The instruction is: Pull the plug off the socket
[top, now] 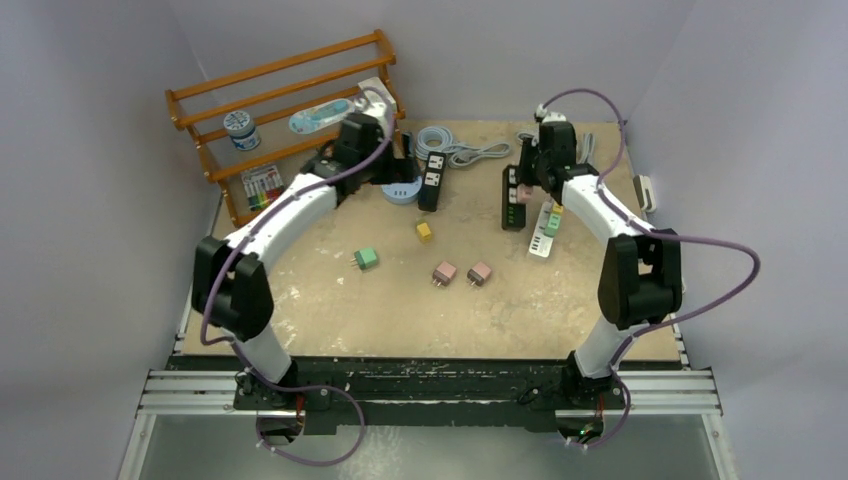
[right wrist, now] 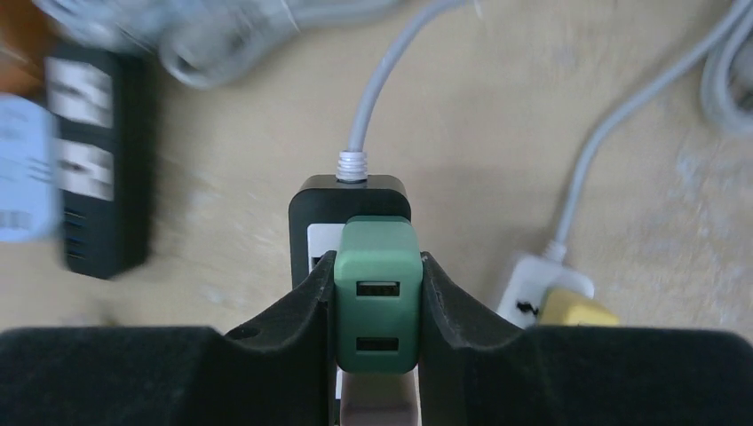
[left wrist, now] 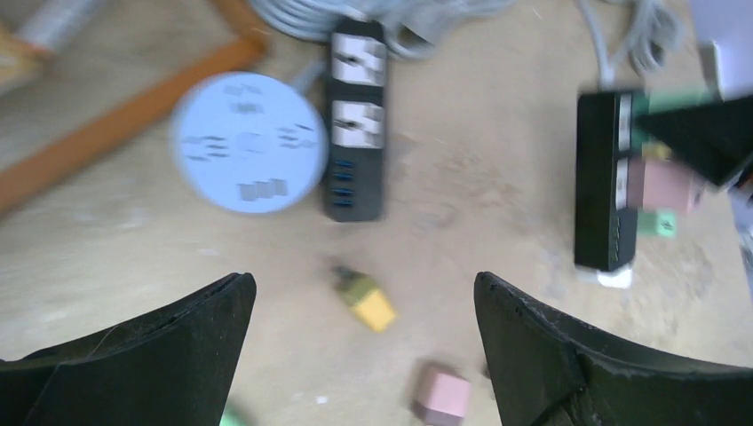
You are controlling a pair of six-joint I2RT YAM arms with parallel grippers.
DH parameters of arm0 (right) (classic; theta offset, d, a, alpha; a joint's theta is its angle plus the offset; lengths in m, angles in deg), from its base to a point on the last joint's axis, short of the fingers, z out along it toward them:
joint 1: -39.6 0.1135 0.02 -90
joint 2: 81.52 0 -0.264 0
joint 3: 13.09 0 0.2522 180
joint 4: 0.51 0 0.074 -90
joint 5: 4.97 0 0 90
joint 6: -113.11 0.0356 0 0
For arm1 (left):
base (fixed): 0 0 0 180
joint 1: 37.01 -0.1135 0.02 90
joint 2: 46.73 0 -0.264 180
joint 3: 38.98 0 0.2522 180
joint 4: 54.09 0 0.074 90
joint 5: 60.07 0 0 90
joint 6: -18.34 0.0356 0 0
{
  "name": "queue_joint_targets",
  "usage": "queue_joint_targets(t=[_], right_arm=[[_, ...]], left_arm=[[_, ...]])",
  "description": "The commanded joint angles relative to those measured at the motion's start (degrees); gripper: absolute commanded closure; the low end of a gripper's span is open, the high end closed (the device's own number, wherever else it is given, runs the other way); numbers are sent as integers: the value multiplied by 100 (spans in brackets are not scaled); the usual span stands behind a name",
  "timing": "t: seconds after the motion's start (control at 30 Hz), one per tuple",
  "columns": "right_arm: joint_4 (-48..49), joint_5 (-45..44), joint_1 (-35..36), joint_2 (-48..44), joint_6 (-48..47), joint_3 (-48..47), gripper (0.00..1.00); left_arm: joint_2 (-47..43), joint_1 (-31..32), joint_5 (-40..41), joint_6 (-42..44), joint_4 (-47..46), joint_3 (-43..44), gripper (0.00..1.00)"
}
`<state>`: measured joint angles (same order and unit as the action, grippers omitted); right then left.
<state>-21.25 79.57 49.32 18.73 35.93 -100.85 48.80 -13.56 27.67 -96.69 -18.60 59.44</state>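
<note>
My right gripper [right wrist: 376, 266] is shut on a green plug [right wrist: 376, 293] with two USB ports, which sits at the cable end of a black power strip [right wrist: 351, 200]. A pink plug [right wrist: 377, 410] sits just in front of it on the same strip. In the top view this gripper [top: 527, 172] is over the strip [top: 513, 208] at the back right. My left gripper [left wrist: 364, 284] is open and empty, hovering above the table over a loose yellow plug [left wrist: 368, 302]. In the top view it [top: 395, 165] is at the back centre-left.
A second black strip [top: 431, 180] and a round light-blue socket [top: 402, 192] lie under the left arm. Loose green [top: 366, 259] and two pink plugs [top: 445, 273] lie mid-table. A white strip [top: 545, 232] with plugs lies right of the black one. A wooden rack [top: 280, 110] stands back left.
</note>
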Motion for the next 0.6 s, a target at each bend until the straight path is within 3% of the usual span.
queue_joint_targets(t=[0.0,0.17,0.57], right_arm=[[504,779,4,-530,270,-1018,100],[646,1174,12,-582,407,-1267,100],[823,1768,22,-634,696,-1124,100]], left_arm=[[545,770,-506,-618,-936,209,6],[965,1066,-1105,-1146,-1733,290,6],[1087,1250,-1866,-994,-2085,487,5]])
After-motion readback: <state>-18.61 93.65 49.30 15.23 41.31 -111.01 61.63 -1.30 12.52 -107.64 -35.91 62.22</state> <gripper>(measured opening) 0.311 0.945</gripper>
